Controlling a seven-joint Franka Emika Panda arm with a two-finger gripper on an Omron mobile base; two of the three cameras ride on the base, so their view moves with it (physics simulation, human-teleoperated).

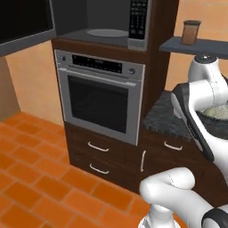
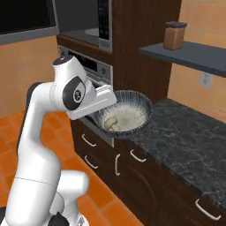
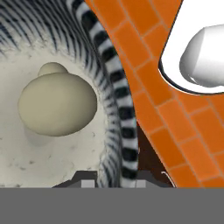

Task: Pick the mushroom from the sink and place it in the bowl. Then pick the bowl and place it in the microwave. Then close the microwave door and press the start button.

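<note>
Clearly the riskiest part lies ahead; the bowl is carried in the air at the centre of the right base view, out over the edge of the dark counter and the cabinet drawers, with the gripper clamped on its rim, one fingertip inside the wall and one outside at the bottom of the hand view; a grip on a thin rim at one side leaves the bowl's weight hanging off the fingers, so I judge it could pivot or slip if the arm swings quickly; any tilt would let the mushroom roll toward the low side and perhaps over the edge onto the orange tiled floor; the microwave sits open at the top of the left base view, above the steel oven, so the bowl must be lifted and threaded through that opening, and a clipped lower edge or the keypad strip could jar it loose; the mushroom lies on the bowl's pale bottom, left of centre in the hand view, a smooth cream cap with a small rounded stem showing behind it; the bowl's wall reads as fine black-and-white ribbing, its floor a speckled off-white.
</note>
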